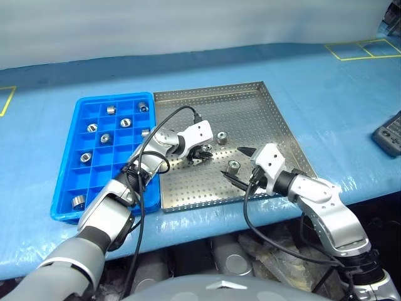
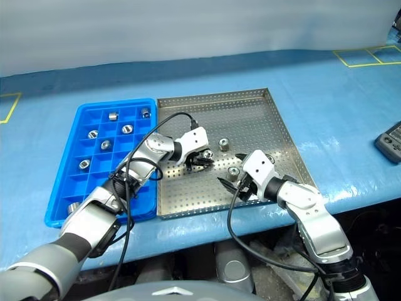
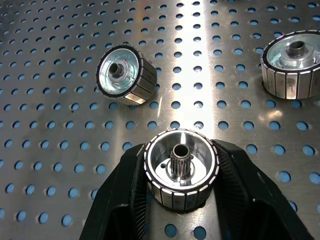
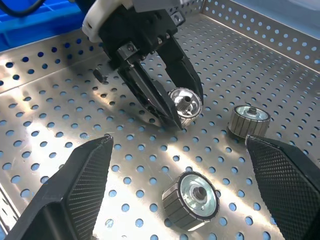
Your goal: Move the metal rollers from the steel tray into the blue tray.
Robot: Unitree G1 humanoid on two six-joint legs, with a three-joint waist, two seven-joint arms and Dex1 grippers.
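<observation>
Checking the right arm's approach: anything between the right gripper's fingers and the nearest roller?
No. In the right wrist view the right gripper stands open around one roller; bare steel tray on both sides.

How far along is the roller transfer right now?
Several metal rollers already sit in the blue tray. The left end effector is shut on one roller in the steel tray. Three more remain; the open right end effector straddles one.
</observation>
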